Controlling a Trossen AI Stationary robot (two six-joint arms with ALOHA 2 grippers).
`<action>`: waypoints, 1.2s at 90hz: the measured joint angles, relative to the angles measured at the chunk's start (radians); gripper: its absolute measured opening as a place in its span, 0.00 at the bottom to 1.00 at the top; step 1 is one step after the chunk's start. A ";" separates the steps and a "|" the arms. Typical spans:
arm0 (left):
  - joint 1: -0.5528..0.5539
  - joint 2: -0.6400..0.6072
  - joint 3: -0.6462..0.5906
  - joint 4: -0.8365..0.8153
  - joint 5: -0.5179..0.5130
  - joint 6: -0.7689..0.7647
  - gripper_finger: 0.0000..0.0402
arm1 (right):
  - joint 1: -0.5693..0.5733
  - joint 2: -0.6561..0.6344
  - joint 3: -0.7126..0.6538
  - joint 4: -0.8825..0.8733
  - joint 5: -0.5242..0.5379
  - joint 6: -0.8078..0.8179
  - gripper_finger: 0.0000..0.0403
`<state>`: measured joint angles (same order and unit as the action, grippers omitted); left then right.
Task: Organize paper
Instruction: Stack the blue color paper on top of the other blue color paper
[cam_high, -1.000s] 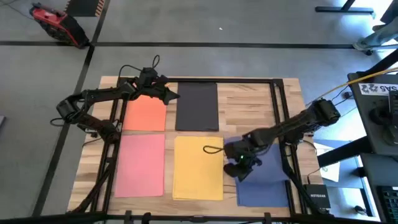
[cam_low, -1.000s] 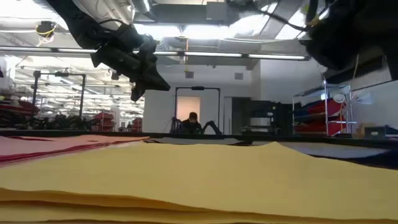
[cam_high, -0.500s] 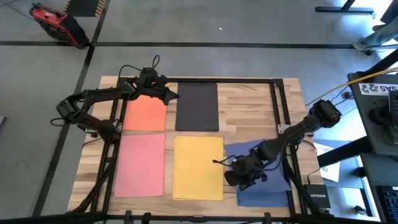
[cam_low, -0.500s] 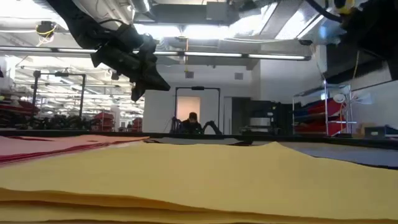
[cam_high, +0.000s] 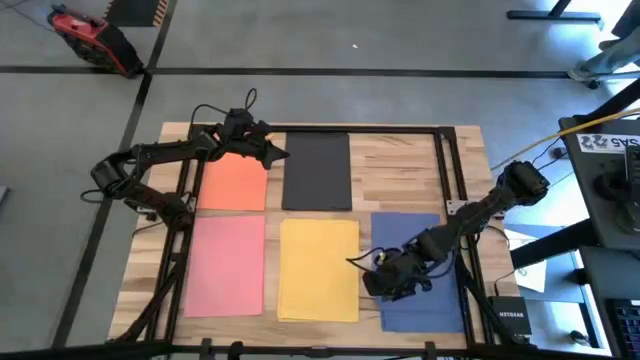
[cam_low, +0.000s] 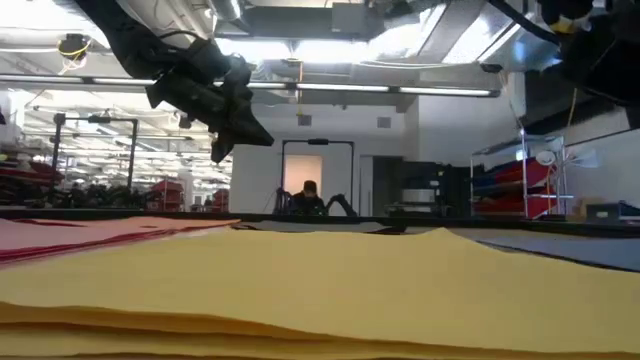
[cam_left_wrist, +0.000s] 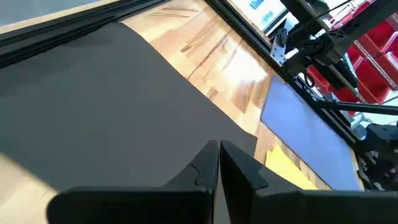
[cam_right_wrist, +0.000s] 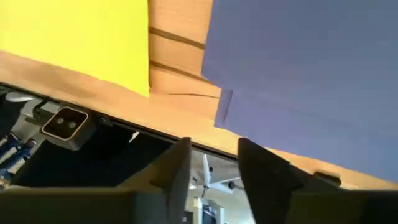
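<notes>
While both arms reach over the wooden table, five sheets of paper lie flat on it in two rows.

Far row: orange sheet on the left; black sheet just beside it.

Near row: pink sheet on the left; yellow sheet in the middle; blue sheet on the right, partly covered by the right arm. Narrow strips of bare wood separate the sheets.

Left tool: over the seam between the orange and black sheets, at their far end; fingers pressed together, holding nothing.

Right tool: low over the near left part of the blue sheet, close to the yellow sheet's edge; fingers apart with a gap between them, nothing in the gap.

Background, low view: a person far off by a doorway.
</notes>
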<state>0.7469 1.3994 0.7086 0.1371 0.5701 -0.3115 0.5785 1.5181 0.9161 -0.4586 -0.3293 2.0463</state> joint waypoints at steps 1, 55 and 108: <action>0.000 0.000 0.000 0.000 0.000 0.000 0.00 | 0.000 0.000 0.000 0.000 0.001 -0.007 0.36; 0.000 0.000 0.000 0.001 0.000 -0.007 0.00 | -0.358 -0.013 0.001 -0.399 0.389 -0.665 0.01; 0.000 0.000 0.000 -0.018 -0.015 -0.071 0.00 | -0.772 -0.011 -0.229 -0.059 0.377 -0.976 0.00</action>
<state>0.7471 1.3991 0.7086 0.1191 0.5548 -0.3828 -0.1940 1.5070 0.6868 -0.5179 0.0477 1.0705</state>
